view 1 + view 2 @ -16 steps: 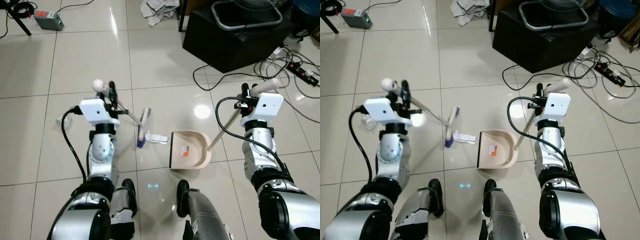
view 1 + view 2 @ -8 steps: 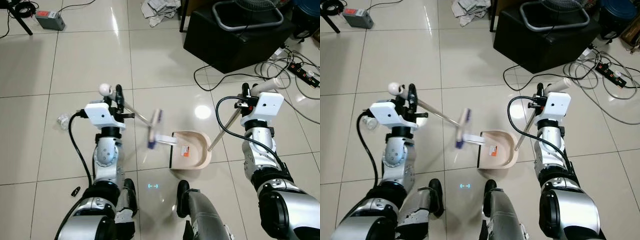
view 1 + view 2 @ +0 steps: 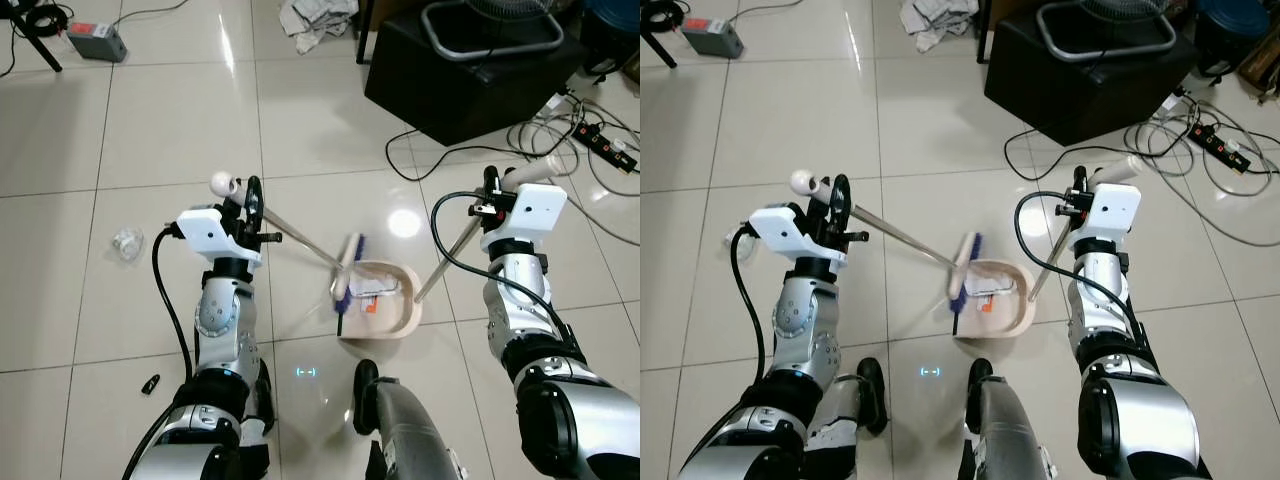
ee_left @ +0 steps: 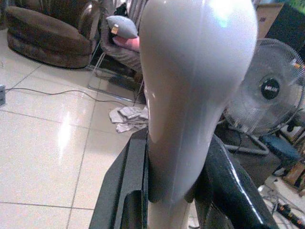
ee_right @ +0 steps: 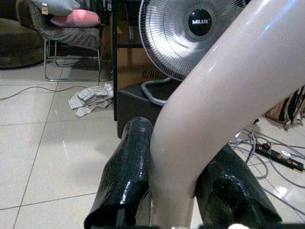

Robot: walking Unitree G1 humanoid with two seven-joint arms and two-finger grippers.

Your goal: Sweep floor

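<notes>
Glossy pale tiled floor (image 3: pixel 150 130), with a black box (image 3: pixel 470 80) and a tangle of cables (image 3: pixel 560 140) ahead to the right, crumpled cloth (image 3: pixel 315 18) further off, a small clear scrap (image 3: pixel 127 243) lying off to the left. Near the feet, a beige dustpan (image 3: pixel 395 318) flat on the tiles, mouth toward the left, white litter (image 3: pixel 372 291) already lying inside. Brush (image 3: pixel 346 272) head right at the pan's open lip, bristles down, its thin metal handle slanting up and back to the left gripper (image 3: pixel 250 195). Fingers (image 4: pixel 125 191) there clamped on either side of the grey knob end of the handle. Right gripper (image 3: pixel 490 185) likewise closed round the top of the dustpan's long handle, fingers (image 5: pixel 126 176) pinching the pale grip, shaft running down to the pan's rear edge. Both tools probably light and stiff, smooth plastic grips likely slippery, so best held high near the ends for leverage. Paper litter light, apt to skitter off. Left forearm raised, elbow bent, wrist angled inward across the body; right forearm upright, wrist off to the right of the pan, steadying it. Sweep stroke seemingly at its end.
</notes>
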